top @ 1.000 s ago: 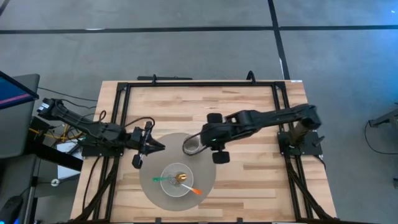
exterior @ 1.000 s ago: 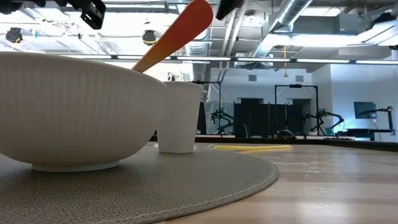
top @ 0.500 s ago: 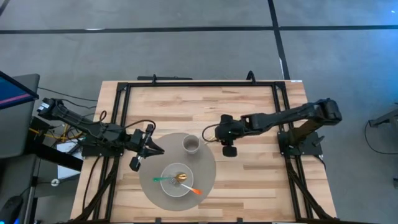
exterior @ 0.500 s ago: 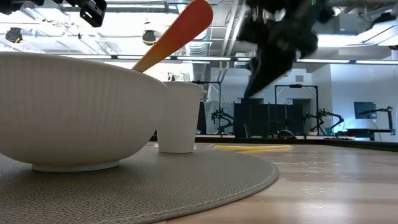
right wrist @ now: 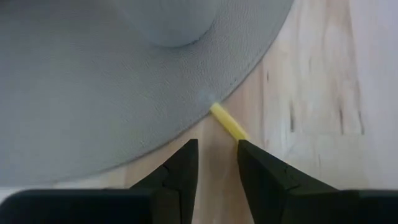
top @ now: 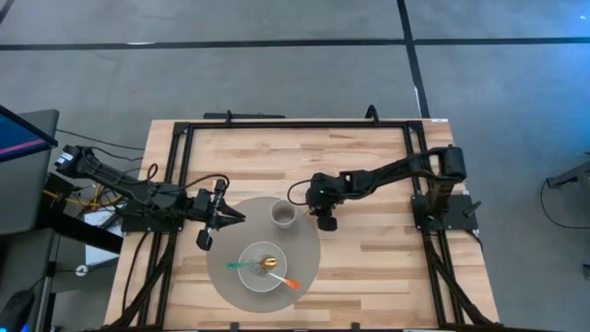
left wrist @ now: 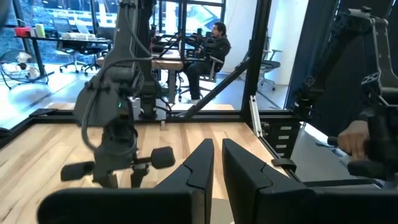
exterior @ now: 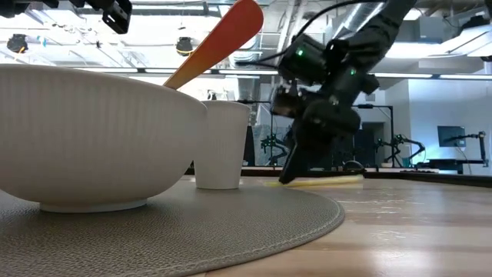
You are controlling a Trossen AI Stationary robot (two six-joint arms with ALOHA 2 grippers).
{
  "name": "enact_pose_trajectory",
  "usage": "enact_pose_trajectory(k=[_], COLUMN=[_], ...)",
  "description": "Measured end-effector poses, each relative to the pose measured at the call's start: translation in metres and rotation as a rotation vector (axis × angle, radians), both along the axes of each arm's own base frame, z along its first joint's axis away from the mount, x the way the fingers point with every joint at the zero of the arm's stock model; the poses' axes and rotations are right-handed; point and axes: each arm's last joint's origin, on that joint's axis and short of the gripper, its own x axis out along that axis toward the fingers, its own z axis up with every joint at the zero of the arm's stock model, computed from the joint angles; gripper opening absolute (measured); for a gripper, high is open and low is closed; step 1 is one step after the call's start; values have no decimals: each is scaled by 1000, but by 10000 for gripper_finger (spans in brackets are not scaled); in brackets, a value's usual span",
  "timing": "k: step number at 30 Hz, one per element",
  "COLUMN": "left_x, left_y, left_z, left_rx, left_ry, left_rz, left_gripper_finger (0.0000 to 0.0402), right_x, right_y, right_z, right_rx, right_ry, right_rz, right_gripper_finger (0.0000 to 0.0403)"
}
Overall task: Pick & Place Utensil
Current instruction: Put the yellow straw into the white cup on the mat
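Right gripper (top: pixel 313 208) low over the wooden table (top: pixel 369 258), just off the edge of the round grey placemat (top: pixel 235 281), on the side nearest the right arm's base; fingers (right wrist: pixel 186 165) parted by a narrow gap and closed on nothing. Yellow utensil (right wrist: pixel 227 123) lies flat on the table just ahead of the fingertips, one end touching the placemat edge; in the low view it reads as a thin yellow strip (exterior: pixel 330 181) beyond the mat, partly behind the gripper. Which kind of utensil it is cannot be told from these views, possibly a spoon or fork handle. Placemat carries a white ribbed bowl (top: pixel 263 269) near its middle and a white cup (top: pixel 283 215) toward its far edge, the cup just beside the right gripper but apart from it. Bowl holds an orange-handled utensil (top: pixel 286 282) and a green-handled utensil (top: pixel 238 266) with a gold-coloured head (top: pixel 268 264), handles leaning over the rim. Left gripper (top: pixel 235 217) hovers at the opposite edge of the placemat, fingers (left wrist: pixel 202 165) nearly together with a slim gap, empty.
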Motion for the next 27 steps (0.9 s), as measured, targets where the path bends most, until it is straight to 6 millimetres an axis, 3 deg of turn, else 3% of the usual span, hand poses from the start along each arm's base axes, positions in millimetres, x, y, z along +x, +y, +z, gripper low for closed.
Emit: enact_pose_trajectory(k=[10,13,17,20,23,27], left_x=[0,0,0,0,0,0], left_y=[0,0,0,0,0,0], left_z=[0,-1,-1,-1,-1,-1], left_rx=[2,3,4,4,3,3], left_ry=[5,6,8,8,8,8], left_rz=[0,0,0,0,0,0], left_gripper_finger=[34,34,34,34,34,34], right_x=[14,12,10,9,11,13], right_y=[-6,-3,-2,-5,-12,-16], right_z=[-7,2,31,43,50,42], right_rx=[-26,-25,-69,-76,26,189], right_ry=[1,-10,-52,-74,-119,-91], right_rz=[10,24,40,-81,-302,-553], right_gripper_finger=[97,86,78,76,76,76])
